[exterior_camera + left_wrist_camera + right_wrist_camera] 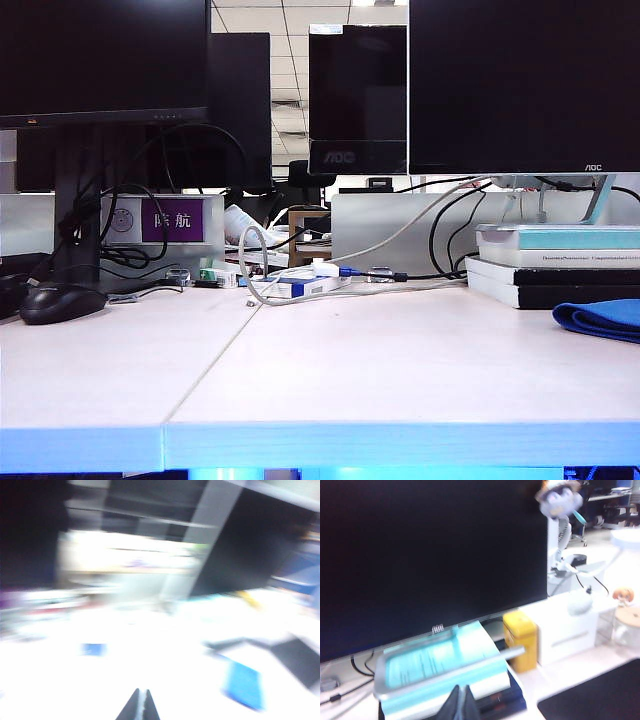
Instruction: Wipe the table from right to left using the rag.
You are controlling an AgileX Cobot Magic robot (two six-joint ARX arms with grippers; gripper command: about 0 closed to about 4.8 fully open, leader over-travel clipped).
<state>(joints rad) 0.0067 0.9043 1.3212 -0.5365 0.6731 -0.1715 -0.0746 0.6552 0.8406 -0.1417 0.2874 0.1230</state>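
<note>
Rag [603, 319]: soft blue cloth in rounded folds, lying at the right edge of the off-white, faintly grained worktop [330, 370], just in front of the stacked books [555, 265]. Left claw [138, 705]: dark tapered fingers pressed together, view blurred. Right claw [460, 702]: pressed together, empty, above the teal book [440, 665].

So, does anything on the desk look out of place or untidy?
Nothing is spilled or broken. The rag lies bunched at the table's right edge, partly out of frame, and loose cables tangle at the back. Both grippers, left and right, are shut and empty.
</note>
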